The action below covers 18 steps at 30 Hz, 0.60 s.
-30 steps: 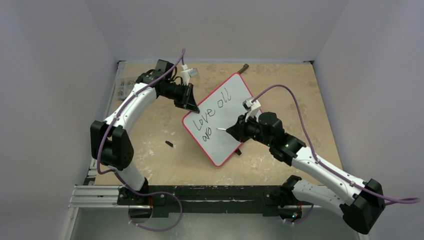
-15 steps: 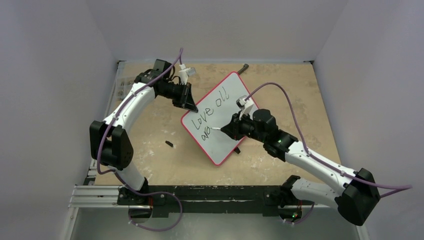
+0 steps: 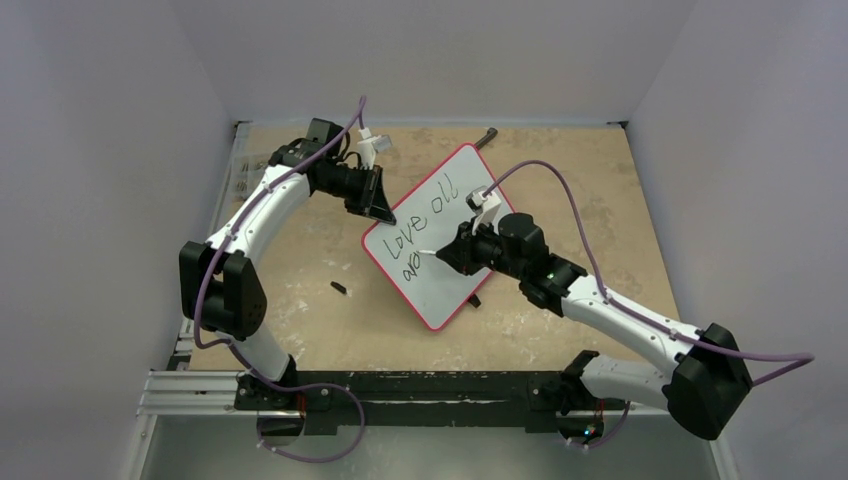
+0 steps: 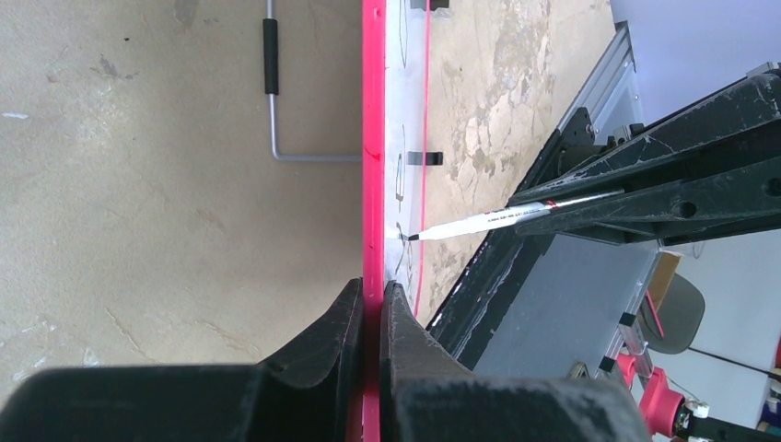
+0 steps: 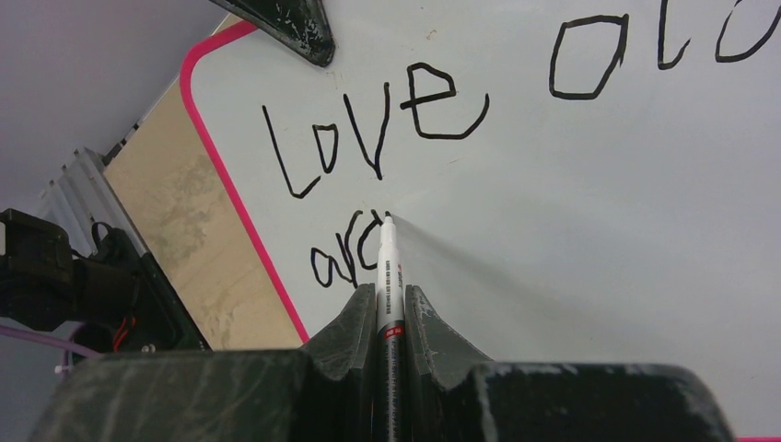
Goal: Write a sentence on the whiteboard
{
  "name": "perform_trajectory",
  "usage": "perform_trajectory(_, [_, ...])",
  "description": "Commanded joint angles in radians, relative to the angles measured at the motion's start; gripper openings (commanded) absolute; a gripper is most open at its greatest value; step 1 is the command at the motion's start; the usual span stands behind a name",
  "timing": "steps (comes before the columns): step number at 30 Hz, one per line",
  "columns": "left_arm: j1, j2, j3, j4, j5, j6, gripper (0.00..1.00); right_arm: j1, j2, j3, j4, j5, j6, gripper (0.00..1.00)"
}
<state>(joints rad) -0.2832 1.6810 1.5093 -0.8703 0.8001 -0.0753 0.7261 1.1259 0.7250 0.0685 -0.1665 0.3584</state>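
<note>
The whiteboard [image 3: 455,255] with a red-pink rim lies slanted in mid table. The sentence [image 3: 420,225] reads "Love all" on the first line and "aro" begun on the second; it also shows in the right wrist view [image 5: 373,138]. My left gripper [image 3: 385,212] is shut on the whiteboard's rim [image 4: 373,184] at its far-left edge. My right gripper [image 3: 455,255] is shut on a white marker [image 5: 387,267], whose black tip touches the board beside the letters "aro". The marker also shows in the left wrist view [image 4: 488,221].
A small black cap-like piece [image 3: 339,289] lies on the wooden table left of the board. A grey metal rod with a black grip [image 3: 487,133] lies behind the board's far corner. A black clip [image 3: 477,301] sticks out under the board's near edge.
My right gripper has carried the marker left and a little away from me across the board, to the end of the second line. The left gripper and board stay still.
</note>
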Motion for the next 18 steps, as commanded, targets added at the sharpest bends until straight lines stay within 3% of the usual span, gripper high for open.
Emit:
perform_trajectory(1, [0.010, -0.042, 0.017, 0.050, -0.029, 0.032, 0.00, -0.001, -0.003, 0.017, 0.032, 0.031, -0.013, 0.00])
perform_trajectory(18, [0.009, -0.047, 0.014, 0.051, -0.025, 0.029, 0.00, -0.001, -0.078, -0.095, -0.034, 0.069, 0.004, 0.00])
